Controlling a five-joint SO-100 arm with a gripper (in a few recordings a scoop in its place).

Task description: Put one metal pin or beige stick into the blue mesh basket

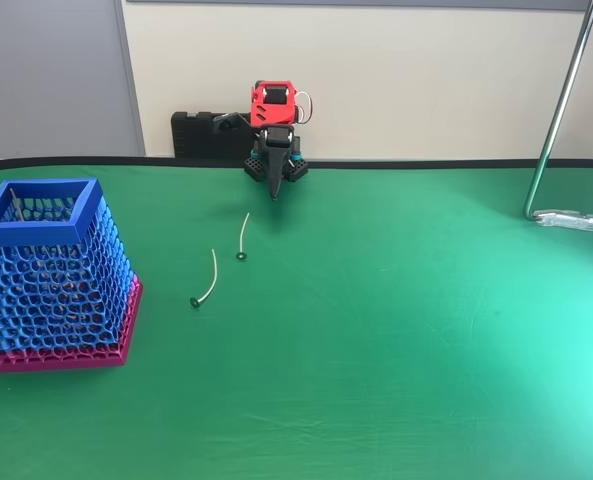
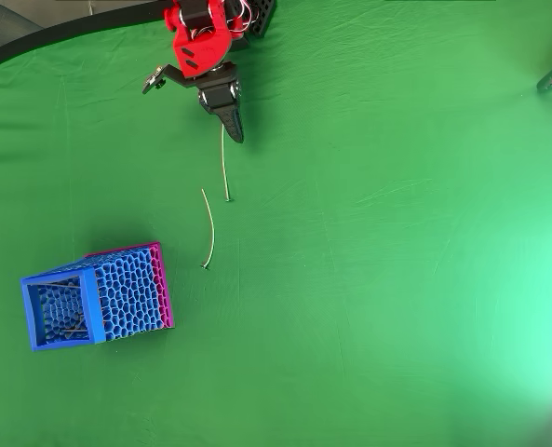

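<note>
A short, nearly straight pale pin (image 1: 243, 234) (image 2: 224, 168) with a tiny dark head lies on the green cloth just in front of the arm. My gripper (image 1: 273, 192) (image 2: 234, 130) hangs point-down above the table near the pin's far end, with its dark jaws shut and nothing between them. The blue mesh basket (image 1: 51, 275) (image 2: 127, 293), with a solid blue rim and magenta base, stands at the left, well away from the gripper. A thin pale stick (image 2: 71, 328) seems to lie inside it.
A longer, more bowed pale pin (image 1: 209, 280) (image 2: 210, 228) lies between the short pin and the basket. A black box (image 1: 201, 135) sits behind the arm. A metal pole (image 1: 558, 110) with a clamp (image 1: 574, 219) stands at the right.
</note>
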